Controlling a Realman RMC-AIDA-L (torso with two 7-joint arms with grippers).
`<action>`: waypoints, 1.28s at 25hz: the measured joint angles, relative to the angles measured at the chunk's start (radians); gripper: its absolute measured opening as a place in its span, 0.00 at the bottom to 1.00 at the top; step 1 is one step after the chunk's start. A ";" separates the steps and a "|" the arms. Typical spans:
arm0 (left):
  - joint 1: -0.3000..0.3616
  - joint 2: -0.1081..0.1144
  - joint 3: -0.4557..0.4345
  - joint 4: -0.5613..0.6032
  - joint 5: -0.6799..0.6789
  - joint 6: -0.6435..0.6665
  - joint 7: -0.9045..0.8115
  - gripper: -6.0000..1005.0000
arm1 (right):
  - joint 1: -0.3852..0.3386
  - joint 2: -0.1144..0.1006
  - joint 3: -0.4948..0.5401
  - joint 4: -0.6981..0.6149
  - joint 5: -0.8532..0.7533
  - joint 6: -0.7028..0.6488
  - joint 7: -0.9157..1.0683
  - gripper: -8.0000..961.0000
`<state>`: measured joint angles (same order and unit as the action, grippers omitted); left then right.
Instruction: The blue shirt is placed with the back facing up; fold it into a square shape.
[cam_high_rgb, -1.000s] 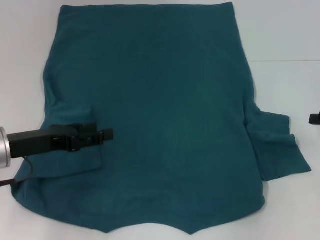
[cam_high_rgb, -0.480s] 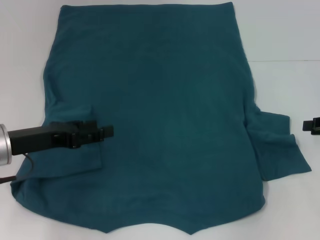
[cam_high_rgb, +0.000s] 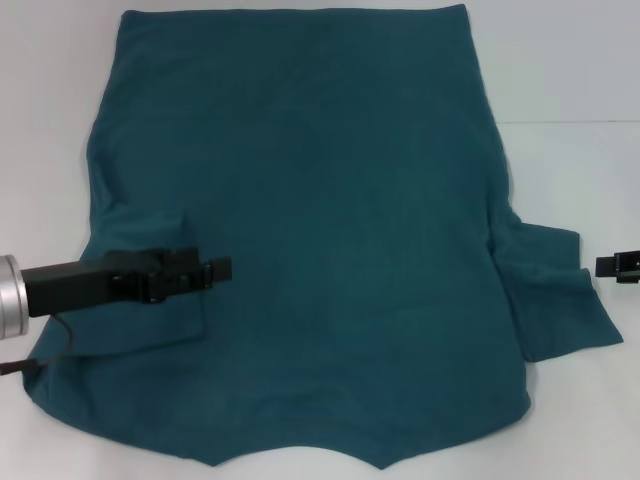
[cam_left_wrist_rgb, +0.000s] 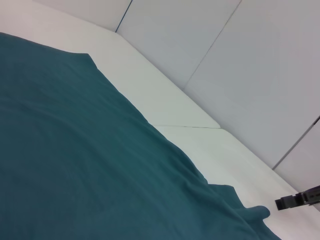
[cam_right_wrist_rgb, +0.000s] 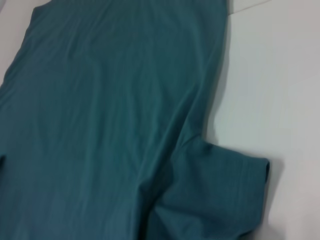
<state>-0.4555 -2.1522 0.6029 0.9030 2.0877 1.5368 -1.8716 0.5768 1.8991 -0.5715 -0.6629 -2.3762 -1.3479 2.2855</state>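
Blue shirt (cam_high_rgb: 320, 230) collar end just above head view's bottom edge. Right gripper (cam_high_rgb: 612, 266) mostly out of frame, finger state unreadable. Left gripper (cam_high_rgb: 215, 269) fingers too dark to tell.

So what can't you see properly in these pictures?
- Big dark teal-blue cotton T-shirt: front is face down.
- Left gripper: head view, too dark to tell open or shut.
- Right gripper: mostly cut off by the edge.
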 joint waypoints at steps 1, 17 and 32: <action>0.001 0.000 0.000 -0.001 0.000 0.000 0.000 0.72 | 0.000 0.004 -0.001 0.010 0.000 0.017 -0.032 0.47; 0.009 0.002 0.000 -0.035 0.000 -0.014 0.012 0.72 | 0.000 0.027 -0.010 0.023 0.000 0.079 -0.192 0.46; 0.001 0.002 0.000 -0.036 0.000 -0.030 0.013 0.72 | -0.008 0.019 -0.015 0.023 -0.001 0.052 -0.187 0.46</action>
<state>-0.4546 -2.1505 0.6028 0.8666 2.0878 1.5072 -1.8591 0.5683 1.9183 -0.5861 -0.6403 -2.3775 -1.2954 2.0988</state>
